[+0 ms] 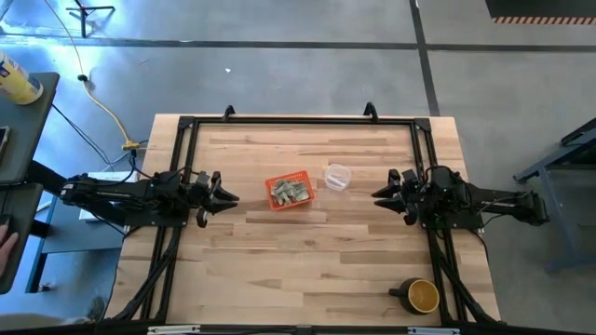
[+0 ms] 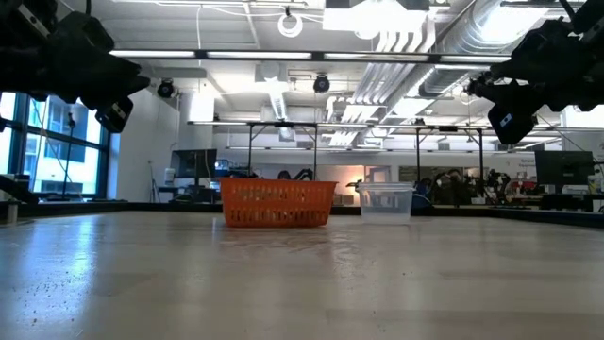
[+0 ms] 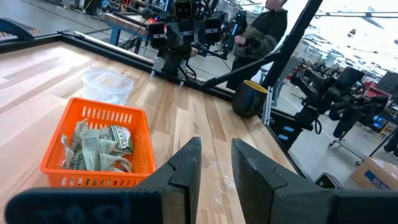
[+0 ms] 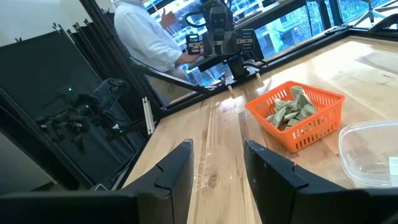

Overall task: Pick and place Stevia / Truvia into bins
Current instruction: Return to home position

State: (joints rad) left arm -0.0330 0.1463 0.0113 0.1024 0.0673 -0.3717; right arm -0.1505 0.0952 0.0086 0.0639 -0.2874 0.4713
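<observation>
A wooden table (image 1: pixel 307 270) seen from above, with an orange bin (image 1: pixel 290 193) near its middle and a robot arm at either side. All the Stevia / Truvia sachets (image 1: pixel 291 191) in view lie inside the bin as a loose, crumpled heap of pale green and white paper that reaches about to the top of its walls. No sachet shows on the wood around it. The packets look very light, thin and limp. They would likely bend or slide if pushed, so the safest hold is probably a pinch across a raised edge or fold, not a press on the flat face. The bin has low slotted walls and looks light enough to shift if nudged. A clear cup (image 1: pixel 337 177) stands just beside the bin on the right arm's side and appears empty. A dark mug (image 1: pixel 422 296) sits well apart from the bin, near the table's front corner on that same side. The left gripper (image 1: pixel 223 194) hangs above the table near the bin. Its fingers are parted by a narrow gap and hold nothing. The right gripper (image 1: pixel 377 194) hangs beyond the cup from the bin, with its fingers parted wider and also empty.
</observation>
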